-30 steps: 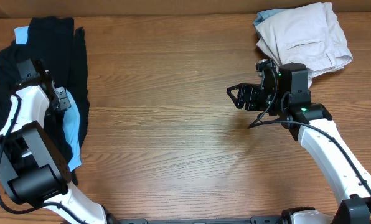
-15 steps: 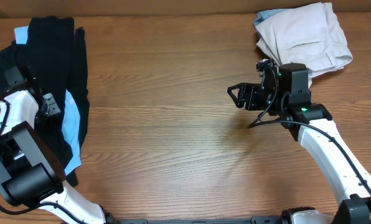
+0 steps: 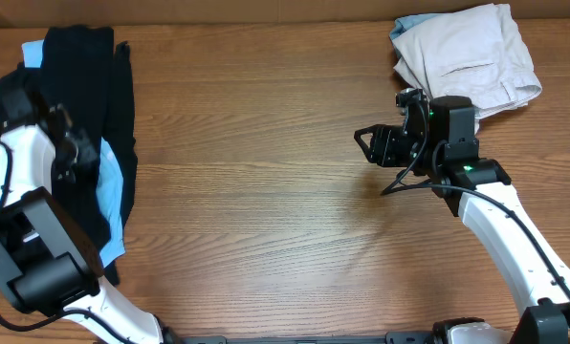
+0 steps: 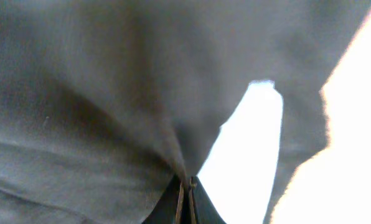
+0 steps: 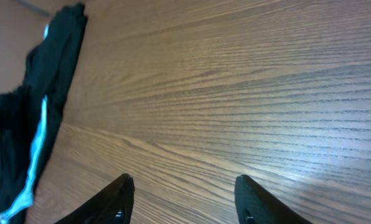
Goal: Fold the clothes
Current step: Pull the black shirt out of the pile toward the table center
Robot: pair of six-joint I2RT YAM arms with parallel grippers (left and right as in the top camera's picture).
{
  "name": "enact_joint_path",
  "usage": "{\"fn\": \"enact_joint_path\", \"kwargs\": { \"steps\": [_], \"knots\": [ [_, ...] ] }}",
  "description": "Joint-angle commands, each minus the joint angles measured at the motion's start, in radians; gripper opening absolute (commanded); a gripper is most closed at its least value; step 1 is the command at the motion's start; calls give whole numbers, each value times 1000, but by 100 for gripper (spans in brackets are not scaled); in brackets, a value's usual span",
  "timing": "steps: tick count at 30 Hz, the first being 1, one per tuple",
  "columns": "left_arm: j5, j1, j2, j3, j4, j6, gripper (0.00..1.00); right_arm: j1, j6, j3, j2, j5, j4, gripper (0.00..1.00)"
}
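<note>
The black T-shirt [image 3: 84,86] lies bunched at the table's far left, over a light blue shirt [image 3: 111,186]. My left gripper [image 3: 77,151] sits on this pile; in the left wrist view its fingers [image 4: 187,186] are shut on a pinch of the black fabric [image 4: 98,93], which fills the view. My right gripper [image 3: 363,143] is open and empty above bare wood right of centre; its two fingers [image 5: 182,196] show wide apart in the right wrist view, where the black T-shirt [image 5: 30,112] lies far off at the left.
Beige-white trousers [image 3: 467,53] lie folded at the back right over a bit of light blue cloth [image 3: 409,24]. The wooden table [image 3: 266,191] stretches between the two piles.
My left gripper has shifted on the black pile, first left then back right a little. My right gripper has edged slightly to the right.
</note>
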Motion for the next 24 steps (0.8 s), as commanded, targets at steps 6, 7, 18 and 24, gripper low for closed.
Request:
{"fn": "enact_joint_path", "kwargs": {
  "steps": [6, 7, 18, 24],
  "knots": [
    [290, -327, -8, 343, -199, 63, 4, -65, 37, 86, -147, -58, -58, 51],
    [290, -382, -8, 351, -203, 65, 4, -76, 37, 96, -170, -58, -80, 51],
    [300, -976, 55, 348, -158, 38, 4, -283, 36, 165, -424, -58, -332, 52],
    [300, -1212, 141, 348, -101, -26, 4, -435, 32, 171, -547, -58, -407, 52]
  ]
}}
